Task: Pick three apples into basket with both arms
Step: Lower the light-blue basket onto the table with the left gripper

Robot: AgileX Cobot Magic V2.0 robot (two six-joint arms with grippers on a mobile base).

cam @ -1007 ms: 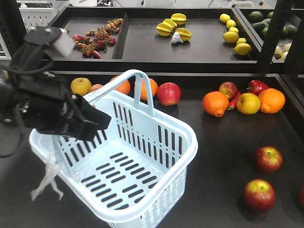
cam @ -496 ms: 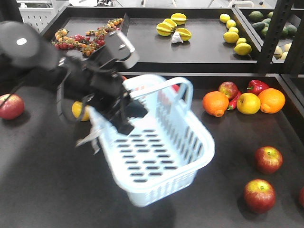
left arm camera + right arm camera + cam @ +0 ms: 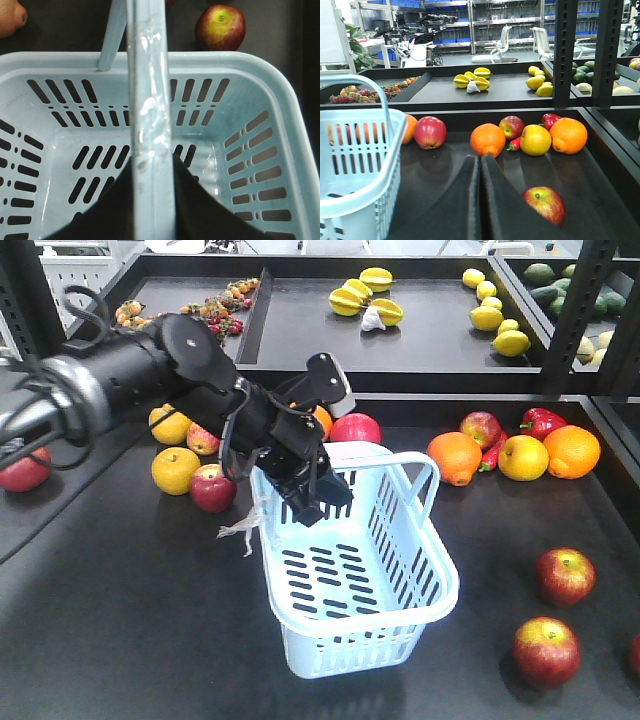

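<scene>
My left gripper (image 3: 318, 498) is shut on one hoop handle of the pale blue basket (image 3: 441, 587), over the middle of the black table. In the left wrist view the handle (image 3: 150, 100) runs between the fingers of the left gripper (image 3: 152, 161) and the basket (image 3: 250, 60) holds nothing. Two red apples (image 3: 565, 575) (image 3: 546, 650) lie to the basket's right, and a third (image 3: 635, 655) is cut by the frame edge. My right gripper (image 3: 480, 159) is shut on nothing, low over the table, with an apple (image 3: 544, 204) just to its right.
Oranges (image 3: 453, 457), a yellow apple (image 3: 523, 457), a red pepper (image 3: 541, 423) and more red apples (image 3: 355, 432) (image 3: 213, 488) line the back of the table. A raised shelf (image 3: 420, 340) holds starfruit and lemons. A black upright post (image 3: 575, 310) stands at the right.
My left arm has swung the basket from the left side toward the middle of the table and lowered it. The apples on the right have not moved.
</scene>
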